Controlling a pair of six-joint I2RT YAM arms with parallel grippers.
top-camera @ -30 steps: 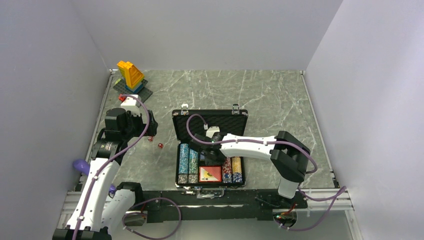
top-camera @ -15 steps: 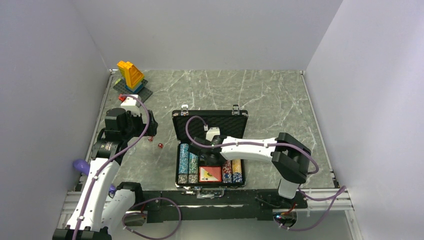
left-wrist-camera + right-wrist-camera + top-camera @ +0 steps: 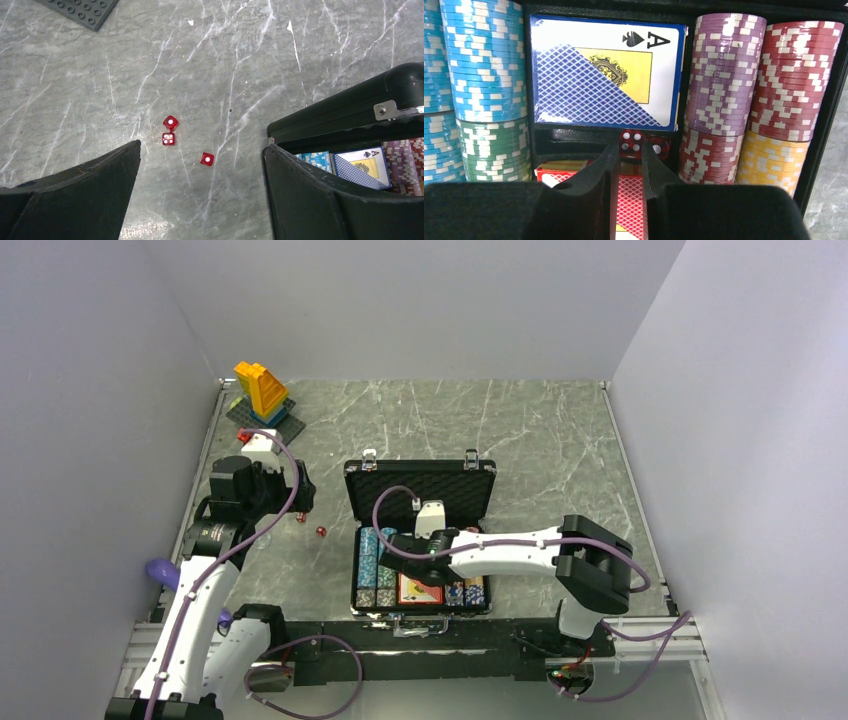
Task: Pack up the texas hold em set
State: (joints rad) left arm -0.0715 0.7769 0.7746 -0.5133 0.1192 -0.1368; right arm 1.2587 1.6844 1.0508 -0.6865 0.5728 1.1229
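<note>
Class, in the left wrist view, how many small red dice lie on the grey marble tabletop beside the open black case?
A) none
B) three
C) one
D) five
B: three small red dice lie loose on the grey marble tabletop, left of the open black case, two close together and one apart.
</note>
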